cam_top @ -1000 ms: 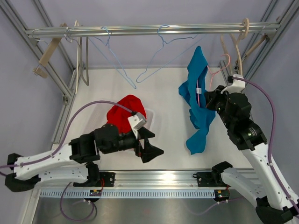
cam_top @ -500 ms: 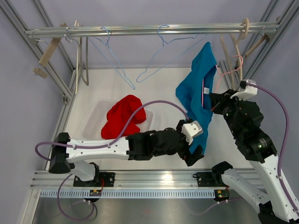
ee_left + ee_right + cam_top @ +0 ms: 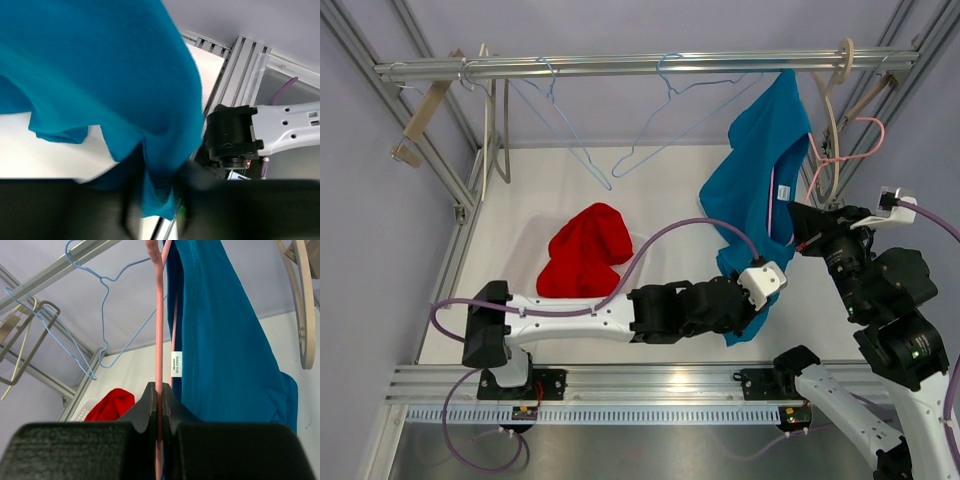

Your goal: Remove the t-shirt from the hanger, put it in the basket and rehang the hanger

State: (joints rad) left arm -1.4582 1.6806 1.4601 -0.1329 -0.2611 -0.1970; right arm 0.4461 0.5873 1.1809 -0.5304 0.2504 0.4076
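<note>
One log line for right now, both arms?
left gripper: shut on t-shirt bottom | right gripper: shut on pink hanger | t-shirt: on hanger

Lab rig, aluminium frame (image 3: 620, 66)

A teal-blue cotton t-shirt (image 3: 100, 75) fills the upper left and hangs down in folds, narrowing to a bunched fold between the two blurred black fingers (image 3: 200, 200) of the left gripper (image 3: 157, 200) at the bottom edge; the blur hides whether they pinch it. Behind the cloth lies a white table top (image 3: 45, 160). To the right are a silver aluminium frame rail (image 3: 245, 75), a black robot joint (image 3: 230, 137) with a white arm link (image 3: 290, 125), and a purple cable (image 3: 285, 90).
</note>
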